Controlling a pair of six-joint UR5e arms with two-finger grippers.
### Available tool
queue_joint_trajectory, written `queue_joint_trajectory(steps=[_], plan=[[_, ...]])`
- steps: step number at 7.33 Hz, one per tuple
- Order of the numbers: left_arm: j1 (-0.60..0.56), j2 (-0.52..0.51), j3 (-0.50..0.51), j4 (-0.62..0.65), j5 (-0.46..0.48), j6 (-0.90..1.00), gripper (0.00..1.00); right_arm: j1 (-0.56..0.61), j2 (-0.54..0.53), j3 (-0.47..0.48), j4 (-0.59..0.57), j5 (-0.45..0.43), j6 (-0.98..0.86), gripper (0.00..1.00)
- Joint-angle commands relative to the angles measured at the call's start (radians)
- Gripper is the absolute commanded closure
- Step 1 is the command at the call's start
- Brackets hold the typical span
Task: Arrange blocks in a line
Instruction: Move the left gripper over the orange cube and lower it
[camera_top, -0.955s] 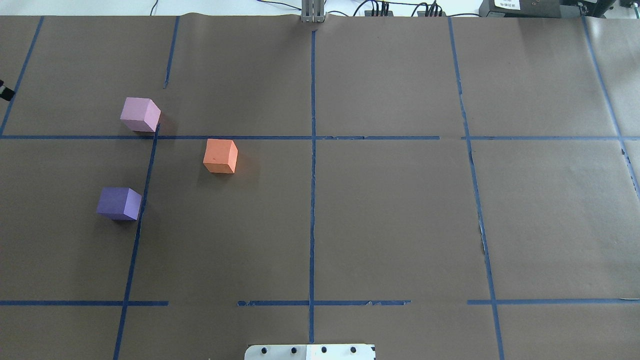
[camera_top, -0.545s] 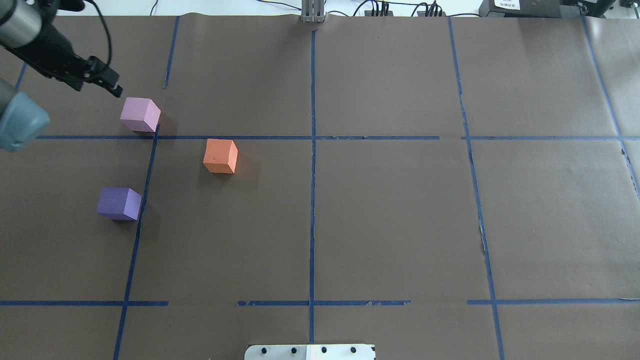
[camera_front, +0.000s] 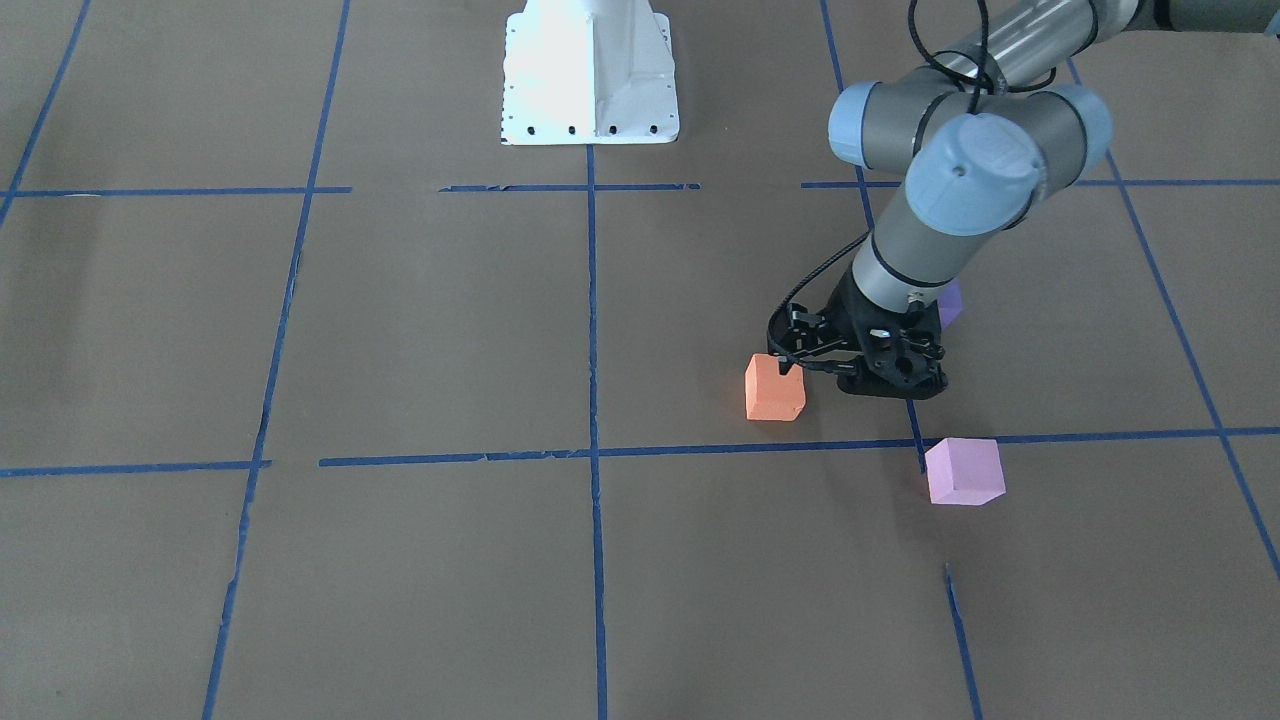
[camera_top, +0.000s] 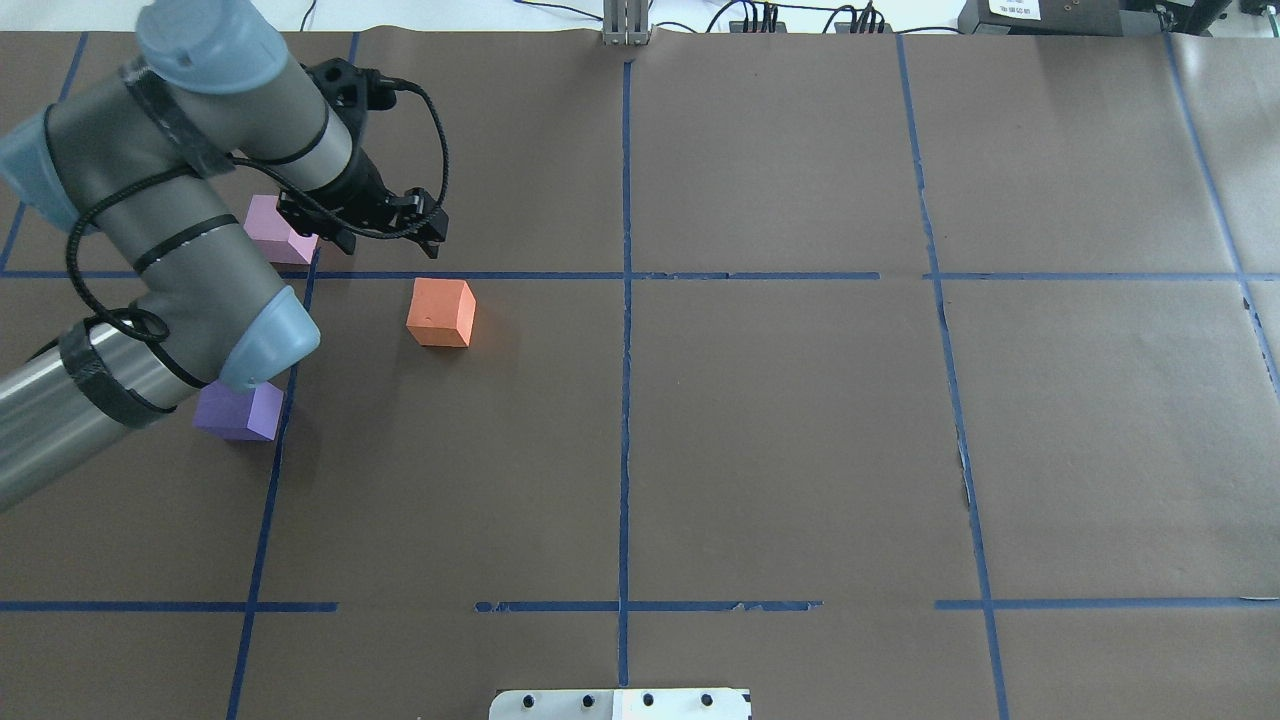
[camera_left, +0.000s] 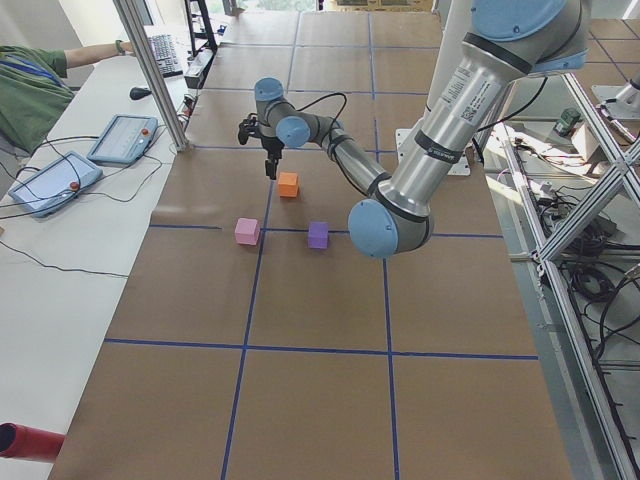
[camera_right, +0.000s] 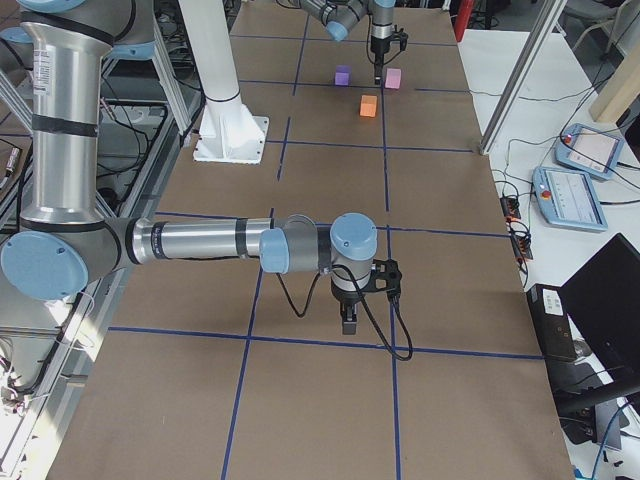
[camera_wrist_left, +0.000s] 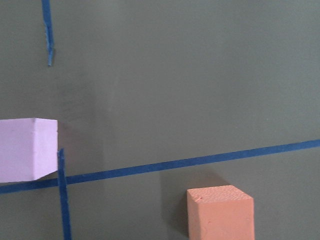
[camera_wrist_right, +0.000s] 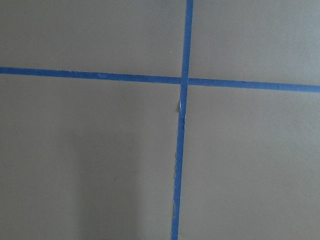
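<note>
The orange block (camera_top: 440, 313) sits on the desk (camera_top: 800, 450) apart from the pink block (camera_front: 964, 470) and the purple block (camera_top: 240, 420), which both lie by one blue tape strip (camera_top: 262, 500), so it looks like the one to move into line. The left jaws hang spread and empty between pink and orange. They should centre over the orange, square to its faces, before dropping and closing softly; whether the right jaws are spread I cannot tell

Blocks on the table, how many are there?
3. The orange block lies alone; the pink block and the purple block lie to its left, each partly hidden by the left arm.
</note>
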Motion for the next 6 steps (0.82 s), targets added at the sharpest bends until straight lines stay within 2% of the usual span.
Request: queue_joint_trajectory(steps=[1,2,6], plan=[[0.056,-0.02,0.065,-0.061,0.056,-0.046,0.0,0.0,0.0,0.0,0.0,0.0,0.0,0.0],[0.057,-0.018,0.098,-0.1,0.056,-0.046,0.0,0.0,0.0,0.0,0.0,0.0,0.0,0.0],[0.117,-0.013,0.156,-0.106,0.056,-0.045,0.0,0.0,0.0,0.0,0.0,0.0,0.0,0.0]])
